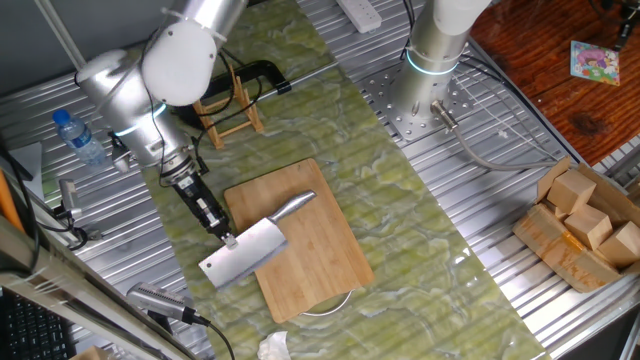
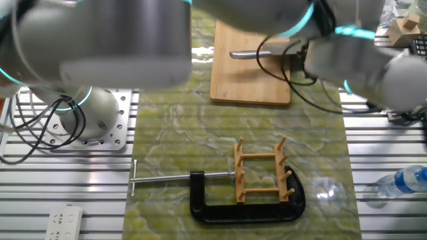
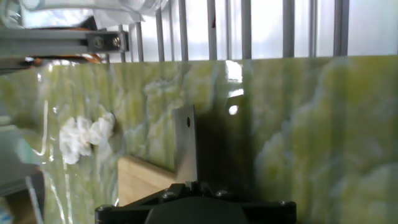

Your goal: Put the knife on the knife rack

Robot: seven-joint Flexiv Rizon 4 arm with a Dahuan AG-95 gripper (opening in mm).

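I am reaching down with my gripper (image 1: pixel 226 238) at the left centre of one fixed view, where its tip is meeting the back edge of the cleaver (image 1: pixel 243 254). The fingers look to be closed on the blade's spine. In the hand view the blade is standing edge-on right above my fingers, a thin grey plate with a small hole near its top corner, which suggests it is sitting between them.

The cleaver is held above the left edge of the bamboo cutting board (image 1: pixel 300 240), blade overhanging the green marbled mat (image 1: pixel 400 200), its silver handle pointing toward the middle of the board. It looks lifted just clear.

The knife rack (image 2: pixel 261 172) is standing at the lower centre of the other fixed view, its pegs upright and bare, with a black C-clamp (image 2: pixel 227 207) wrapped around its base. It is well apart from the board.

So I judge the task is barely begun: the grasp is made and the cleaver is lifted, and the carry across the mat and the placing among the pegs are left.
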